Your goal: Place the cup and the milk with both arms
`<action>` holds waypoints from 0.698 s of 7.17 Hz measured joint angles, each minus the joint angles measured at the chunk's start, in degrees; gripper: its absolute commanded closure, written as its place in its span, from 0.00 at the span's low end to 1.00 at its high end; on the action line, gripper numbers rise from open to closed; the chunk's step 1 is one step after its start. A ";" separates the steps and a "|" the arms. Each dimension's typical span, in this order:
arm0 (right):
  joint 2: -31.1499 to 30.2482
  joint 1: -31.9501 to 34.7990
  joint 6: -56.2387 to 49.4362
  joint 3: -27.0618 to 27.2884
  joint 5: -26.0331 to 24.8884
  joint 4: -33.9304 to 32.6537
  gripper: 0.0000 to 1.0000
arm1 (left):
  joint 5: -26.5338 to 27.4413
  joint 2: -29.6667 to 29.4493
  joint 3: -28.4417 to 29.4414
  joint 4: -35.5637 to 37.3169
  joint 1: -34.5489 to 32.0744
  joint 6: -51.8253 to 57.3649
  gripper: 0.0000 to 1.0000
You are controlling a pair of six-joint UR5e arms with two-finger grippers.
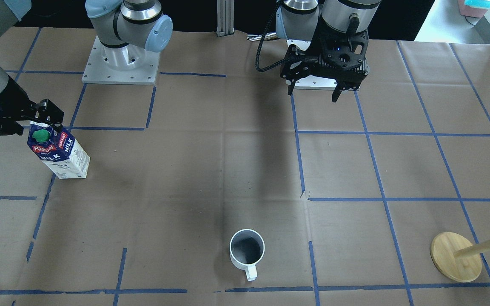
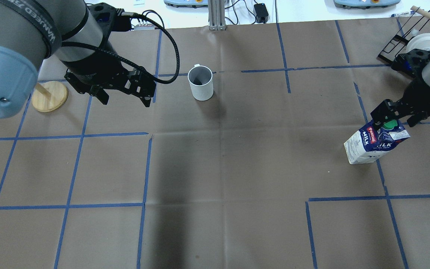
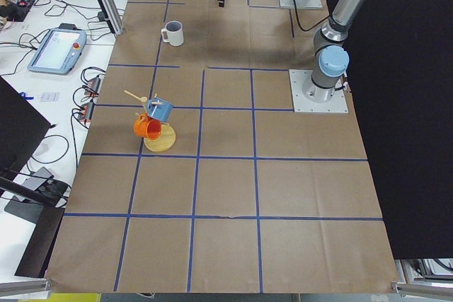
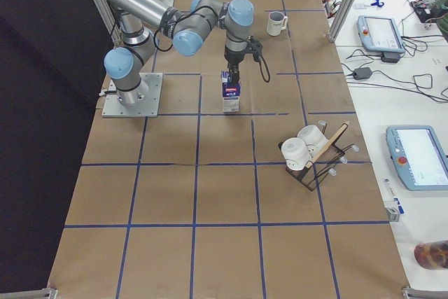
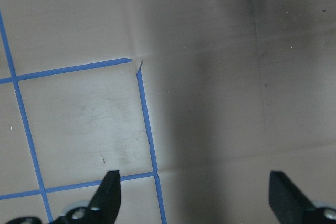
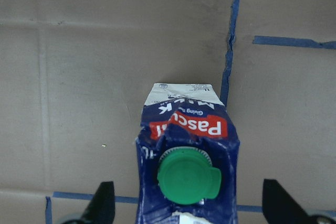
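The milk (image 1: 60, 153), a dark-blue and white carton with a green cap, stands upright on the brown table; it also shows in the overhead view (image 2: 373, 144) and the right wrist view (image 6: 184, 150). My right gripper (image 2: 393, 118) is open just above it, one finger (image 6: 105, 203) on each side of its top, not gripping. The cup (image 1: 247, 253), a white mug with a dark inside, stands upright at the table's far middle (image 2: 200, 83). My left gripper (image 2: 123, 97) is open and empty, raised above the table to the cup's left, with its fingertips (image 5: 110, 192) wide apart.
A wooden mug stand (image 1: 455, 257) with a blue and an orange mug (image 3: 148, 126) stands left of my left gripper (image 2: 50, 96). A black wire rack with white cups (image 4: 308, 155) sits beyond the milk on my right. Blue tape lines grid the brown paper.
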 measured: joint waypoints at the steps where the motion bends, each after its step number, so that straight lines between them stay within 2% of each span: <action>1: 0.74 0.00 0.03 1.11 0.00 -1.64 0.00 | -0.02 -0.02 0.00 -0.05 0.03 -0.04 0.00; 2: 1.33 0.01 0.09 1.91 0.00 -2.65 0.01 | -0.09 -0.05 0.02 -0.05 0.06 -0.06 0.00; 3: 1.57 0.01 0.22 2.24 0.02 -3.10 0.23 | -0.13 -0.06 0.04 -0.04 0.07 -0.06 0.00; 4: 1.63 0.01 0.65 2.33 0.03 -3.28 0.36 | -0.16 -0.15 0.05 0.00 0.08 -0.06 0.00; 5: 1.64 0.01 1.32 2.33 0.02 -3.35 0.39 | -0.22 -0.27 0.05 0.10 0.09 -0.08 0.00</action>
